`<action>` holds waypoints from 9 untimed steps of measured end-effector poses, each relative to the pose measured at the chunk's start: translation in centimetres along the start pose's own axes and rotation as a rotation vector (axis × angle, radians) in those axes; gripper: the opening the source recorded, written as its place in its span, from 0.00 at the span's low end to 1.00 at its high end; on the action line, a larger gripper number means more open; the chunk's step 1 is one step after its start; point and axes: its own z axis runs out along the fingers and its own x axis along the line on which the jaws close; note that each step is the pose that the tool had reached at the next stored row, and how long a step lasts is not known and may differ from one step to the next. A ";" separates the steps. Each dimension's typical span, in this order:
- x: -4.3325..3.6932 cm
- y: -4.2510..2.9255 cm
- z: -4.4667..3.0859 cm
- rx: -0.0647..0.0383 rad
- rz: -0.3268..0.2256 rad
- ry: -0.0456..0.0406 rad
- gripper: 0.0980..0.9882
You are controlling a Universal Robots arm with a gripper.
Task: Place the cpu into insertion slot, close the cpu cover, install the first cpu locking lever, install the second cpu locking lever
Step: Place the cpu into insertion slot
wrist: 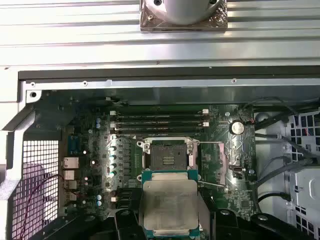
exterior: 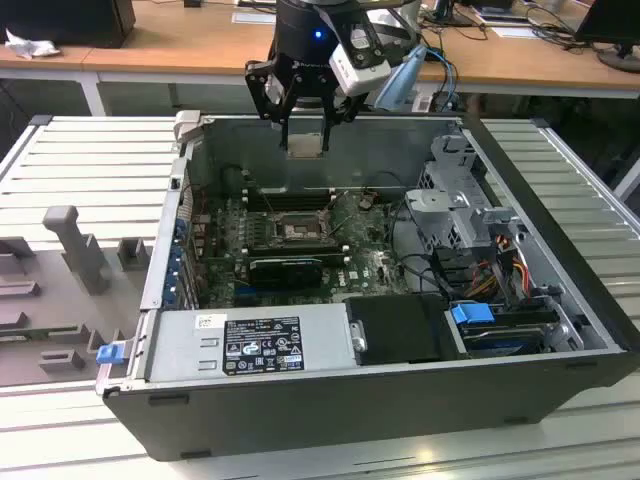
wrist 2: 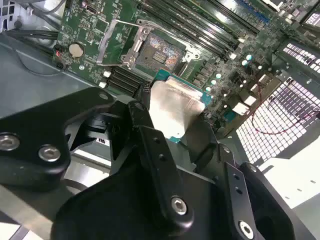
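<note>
Open computer case [exterior: 300, 400] lies on its side on the slatted metal bench [exterior: 90, 160], interior facing up.

Arm's tool [exterior: 305, 130] hangs inside the far rim of the case, well above the green board [exterior: 365, 265]. Its fingers are pinching the cpu [exterior: 305, 145] by two opposite edges. The chip is held clear in the air and touches nothing else.

In both wrist views the cpu [wrist: 169, 205] [wrist 2: 175, 107] shows its pale metallic face, with a thin green border around it. Black fingers [wrist 2: 145, 125] grip it on either side.

Insertion slot [exterior: 297, 231] sits near the middle of the board, well apart from the chip. In the first wrist view the slot [wrist: 169, 157] has its dark contact field open to view inside a grey metal rim. A thin wire lever [wrist: 212, 143] juts out to one side of it. In the second wrist view the slot [wrist 2: 157, 54] shows beyond the chip's far edge. The cover stands open.

- Long black memory slots [wrist: 160, 120] run alongside the slot.
- Round coin battery [wrist: 236, 127] is on the board nearby.
- Black expansion card [exterior: 285, 268] lies across the board on the near side of the slot in the exterior view.
- Grey power supply [exterior: 250, 345] runs along the near wall.
</note>
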 end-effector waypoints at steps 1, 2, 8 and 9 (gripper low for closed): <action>0.00 0.00 0.00 0.000 0.001 0.0000 0.48; 0.00 0.00 0.00 0.000 0.008 -0.0007 0.48; 0.00 -0.01 0.08 -0.001 0.072 -0.0062 0.48; 0.00 -0.01 0.10 -0.001 0.072 -0.0060 0.48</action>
